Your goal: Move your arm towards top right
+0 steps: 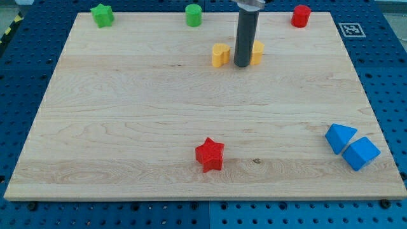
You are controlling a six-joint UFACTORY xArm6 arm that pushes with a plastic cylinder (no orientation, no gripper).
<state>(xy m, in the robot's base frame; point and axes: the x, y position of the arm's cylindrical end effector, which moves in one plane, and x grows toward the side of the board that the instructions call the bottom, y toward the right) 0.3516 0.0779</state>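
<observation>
On the worktop [127, 114], going left to right along the view's top: a green star [102, 14], a green cylinder [193, 14], then a yellow block [220, 55]. My tip [242, 65] stands just right of it, with a second yellow block [257, 53] partly hidden behind the rod. I carry no claw, only this rod. A red cylinder-like block [301, 16] sits top right. Lower down: a red star [210, 154], and two touching blue blocks [340, 138] [361, 152].

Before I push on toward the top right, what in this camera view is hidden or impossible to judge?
- Yellow block behind the rod: mostly covered by the rod, shape unclear.
- My tip: whether it touches that block cannot be told.
- Rod's upper part: cut off by the view's top edge.
- Two blue blocks: touching or slightly apart, unclear.
</observation>
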